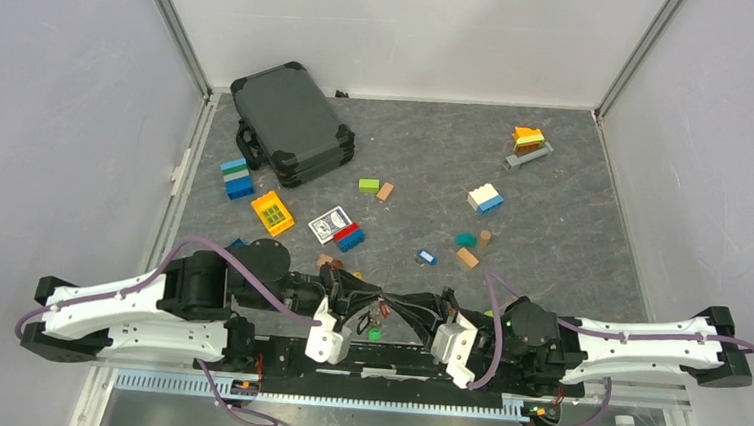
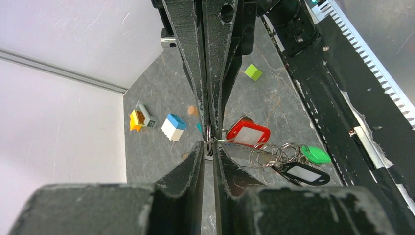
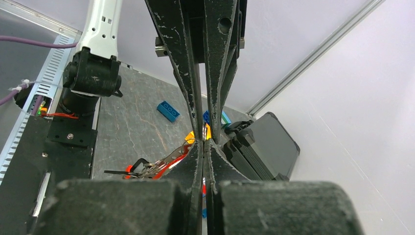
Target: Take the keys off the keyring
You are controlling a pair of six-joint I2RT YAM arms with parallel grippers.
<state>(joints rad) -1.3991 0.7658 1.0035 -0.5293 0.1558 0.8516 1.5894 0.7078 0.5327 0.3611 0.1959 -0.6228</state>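
Firmly L tool (image 2: 210, 143), R tool (image 3: 203, 142) pinch wire keyring (image 2: 226, 142).

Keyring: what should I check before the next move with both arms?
1. Left gripper jaws shut on the keyring: ok.
2. Right gripper jaws shut on the keyring: ok.
3. Room between the two grips to work a key along: not ok, the tips nearly meet.
4. Keys freed: not ok; the red key, green key and black key hang from small rings.
5. Bunch lifted off the table: ok.
6. Blocks away from the bunch: ok, the green block lies apart.
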